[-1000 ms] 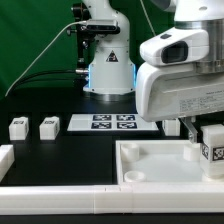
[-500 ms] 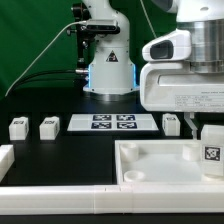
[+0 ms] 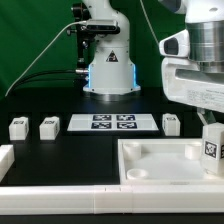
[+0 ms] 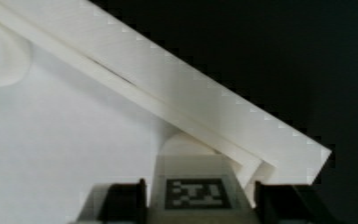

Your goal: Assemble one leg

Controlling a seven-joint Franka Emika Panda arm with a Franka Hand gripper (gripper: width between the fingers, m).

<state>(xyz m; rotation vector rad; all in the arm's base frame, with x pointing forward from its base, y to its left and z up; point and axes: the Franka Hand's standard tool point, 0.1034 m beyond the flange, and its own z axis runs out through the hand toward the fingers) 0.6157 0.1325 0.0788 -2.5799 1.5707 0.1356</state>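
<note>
Noted at lower right of the exterior view: gripper [image 3: 211, 133] clamped on the leg [image 3: 210, 152], upright at the lower right corner of the tray [image 3: 160, 182]. Confirmed in the wrist view: fingers [image 4: 119, 203] tight against both sides of the leg, tag facing the camera, just beside the tray rim.

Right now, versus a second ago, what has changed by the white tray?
The arm and its tool swung up toward the exterior view's right. The small white block-shaped tagged plastic leg stayed in a corner of the large white tray; whether it was let go is unclear.
</note>
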